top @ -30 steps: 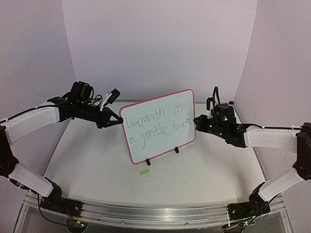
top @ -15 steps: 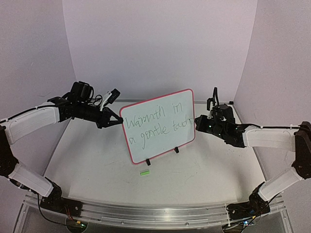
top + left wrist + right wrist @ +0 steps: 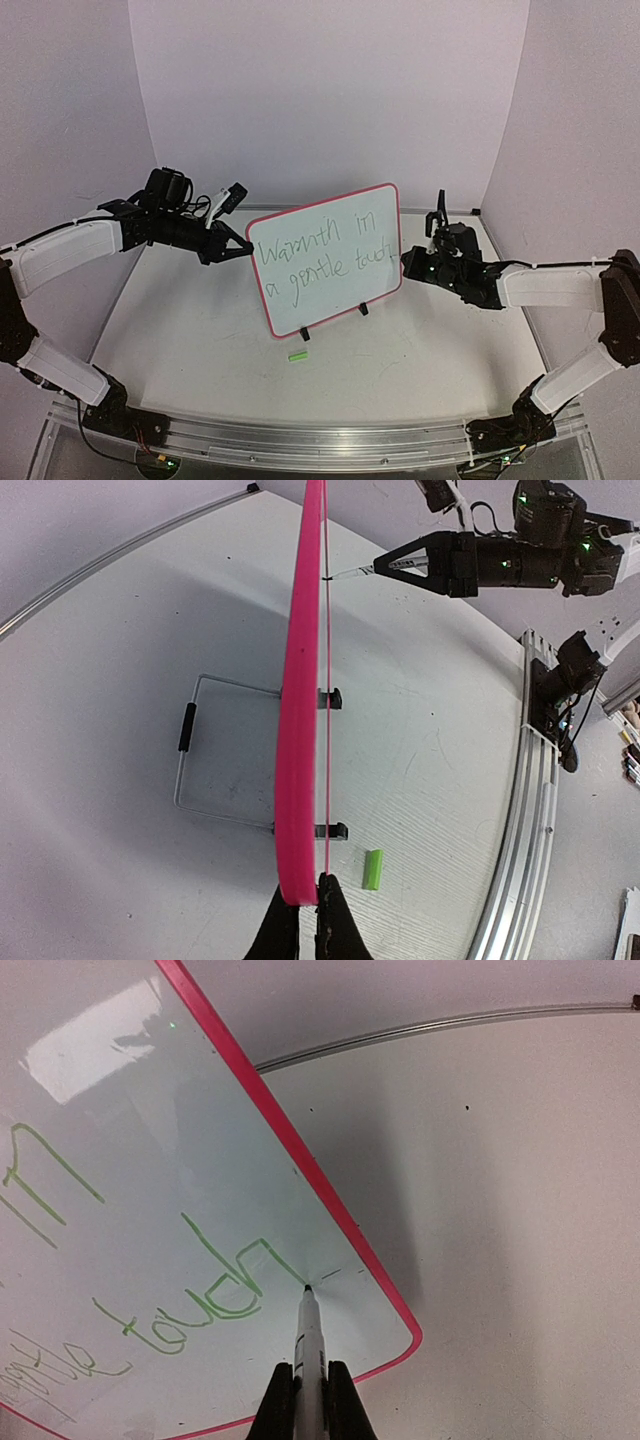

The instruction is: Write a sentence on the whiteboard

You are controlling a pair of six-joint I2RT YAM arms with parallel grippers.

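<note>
The whiteboard (image 3: 330,298) stands tilted on the table, red-pink frame around a glossy white face. The sentence (image 3: 320,252) runs across it in two lines of thin green handwriting. My left gripper (image 3: 247,247) is shut on the board's left frame edge; in the left wrist view its jaws (image 3: 308,895) pinch the pink rim (image 3: 300,700) edge-on. My right gripper (image 3: 408,262) is shut on a white marker (image 3: 308,1335). The marker's tip touches the face at the end of the word "touch" (image 3: 200,1300), near the board's lower right corner (image 3: 400,1345).
A small green marker cap (image 3: 297,354) lies on the table in front of the board, also in the left wrist view (image 3: 373,868). A wire stand (image 3: 215,745) sits behind the board, and two black clip feet (image 3: 363,309) hold its lower edge. An aluminium rail (image 3: 300,440) lines the near table edge.
The right gripper has slid the marker slightly down near the board's right edge, and the last word has gained strokes. The left arm and the board have not moved.
</note>
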